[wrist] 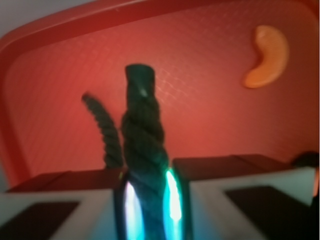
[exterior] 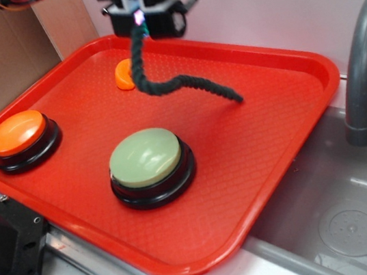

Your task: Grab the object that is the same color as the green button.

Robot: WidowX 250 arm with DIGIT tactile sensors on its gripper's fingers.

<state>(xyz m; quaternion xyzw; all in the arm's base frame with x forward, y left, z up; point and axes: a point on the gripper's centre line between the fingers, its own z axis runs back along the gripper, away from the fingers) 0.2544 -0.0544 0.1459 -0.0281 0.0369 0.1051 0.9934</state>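
Over your red tray, the gripper is clamping one end of the green rope, dangling it behind the green button, beside the orange crescent.

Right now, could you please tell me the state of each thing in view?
Gripper: jaws shut on the rope.
Green rope: held at one end, lifted, hanging over the tray.
Green button: resting on the tray, untouched.
Orange button: on the tray, untouched.
Orange crescent: lying flat on the tray.
Red tray: flat beside the sink.

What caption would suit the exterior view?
End effector lifting a dark green rope above a red tray beside the green button.
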